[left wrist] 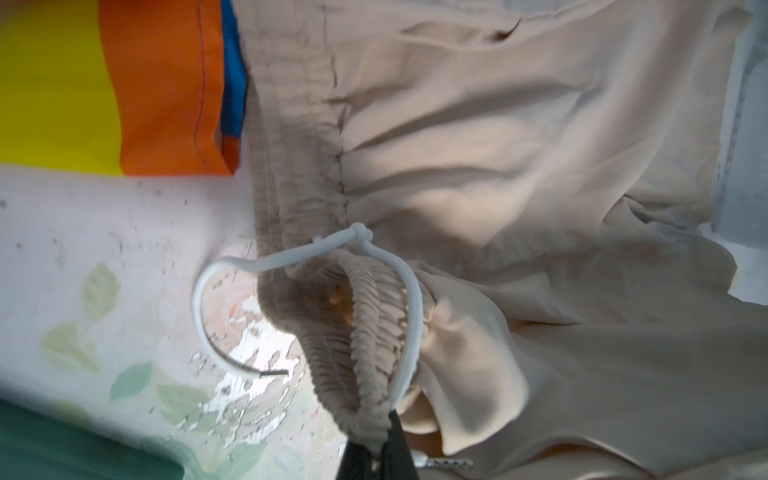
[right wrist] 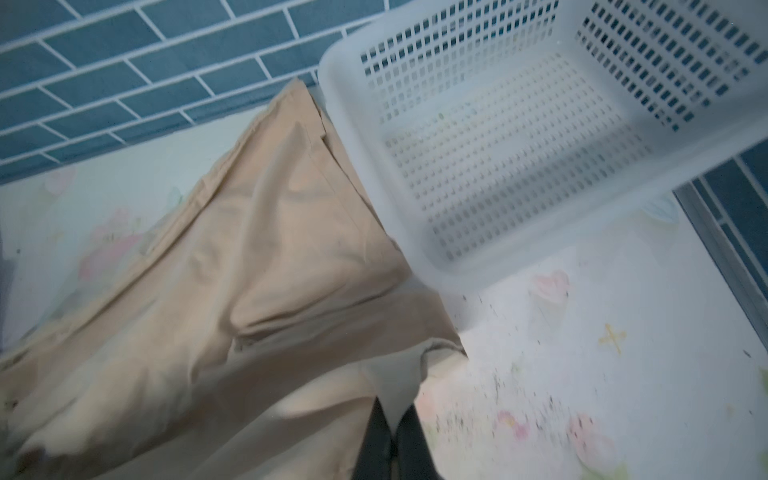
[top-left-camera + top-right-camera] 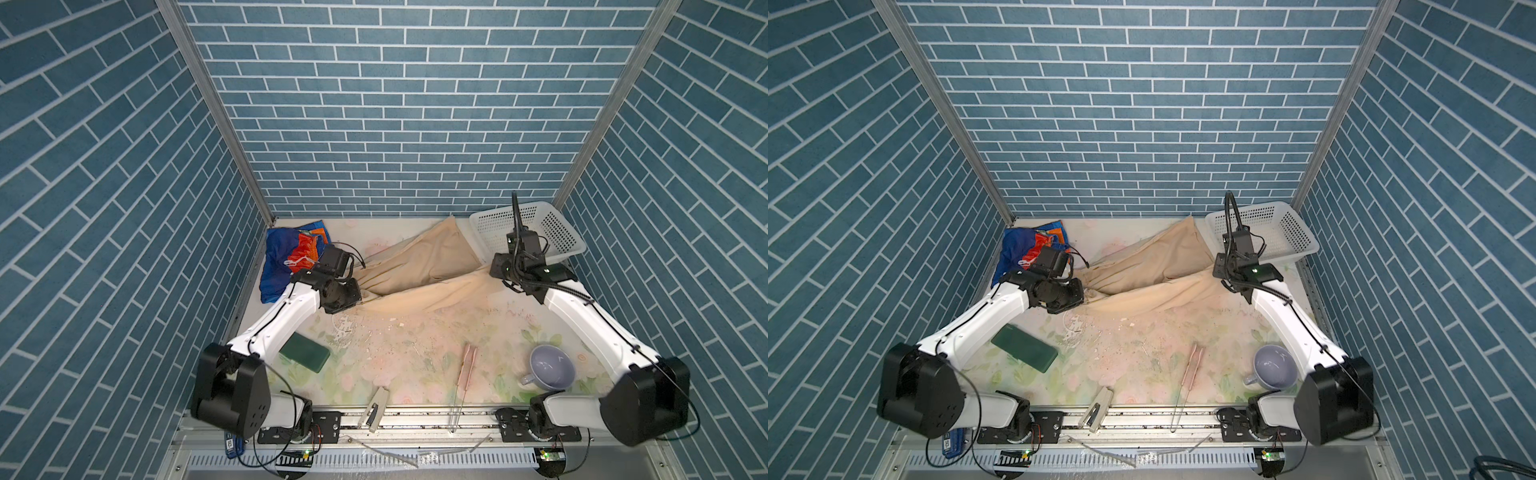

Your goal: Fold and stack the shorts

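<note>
Right wrist view: basket [image 2: 519, 166] touches beige shorts [image 2: 249, 249].

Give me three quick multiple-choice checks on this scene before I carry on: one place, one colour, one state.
1. Where does the white basket stand?
A near left corner; B far right corner; C centre
2. What colour is the mug?
A red; B black; C pale lilac
3. How is the left claw?
A shut on the beige shorts at the waistband; B open in the air; C shut on the mug's handle

Answers: B, both top views show it far back on the right; C, its bowl looks pale lilac; A, the left wrist view shows the gathered waistband pinched in it.
</note>
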